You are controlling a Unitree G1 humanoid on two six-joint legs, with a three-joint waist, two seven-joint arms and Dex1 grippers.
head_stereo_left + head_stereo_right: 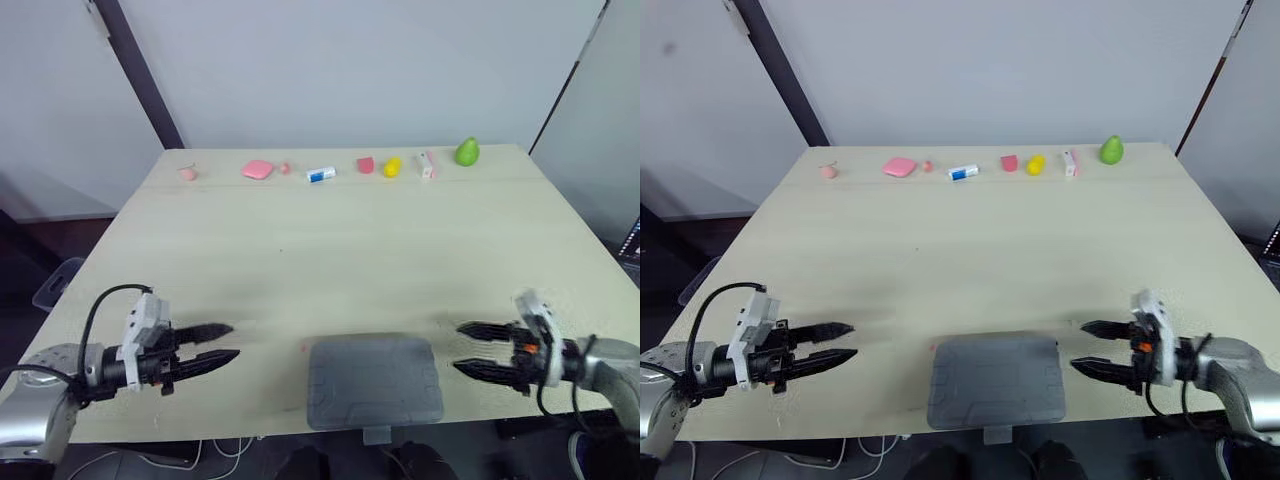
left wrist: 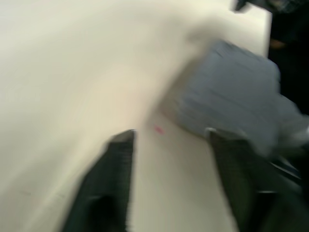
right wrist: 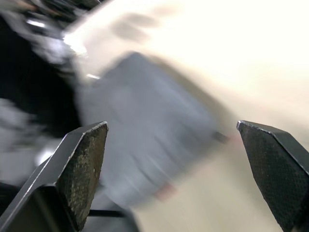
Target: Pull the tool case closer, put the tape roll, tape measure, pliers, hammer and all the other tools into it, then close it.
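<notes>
**Tool case** (image 1: 375,381): grey, lying flat on the table (image 1: 350,250) at its near edge. The lid (image 1: 995,375) is down. The front latch tab (image 1: 377,434) overhangs the edge. It is judged that the case is as close as is useful and no more pulling is wanted.

**Left gripper** (image 1: 234,341): set to the left of the case and apart from it. The fingers are spread with a clear gap, nothing is held, and the tips point at the case.

**Right gripper** (image 1: 458,346): set just to the right of the case, not touching it. The fingers are spread wider, nothing is held, and the tips point at the case.

**Small coloured items** (image 1: 320,174): a row is seen well beyond the case, along the far edge. They are too small to be identified as tools. No tape roll, tape measure, pliers or hammer can be made out beside the case, and what is inside cannot be told.

**Step in hand (judgement):** the lid and latch are to be worked, either opened for loading or checked as shut.

**How it is best done:**
- The case should be braced against one side wall by one gripper while the latch is handled by the other.
- Force should be directed down and away from the near edge, since the case could be tipped off it.
- The tab should be pinched at the fingertips, not shoved.
</notes>
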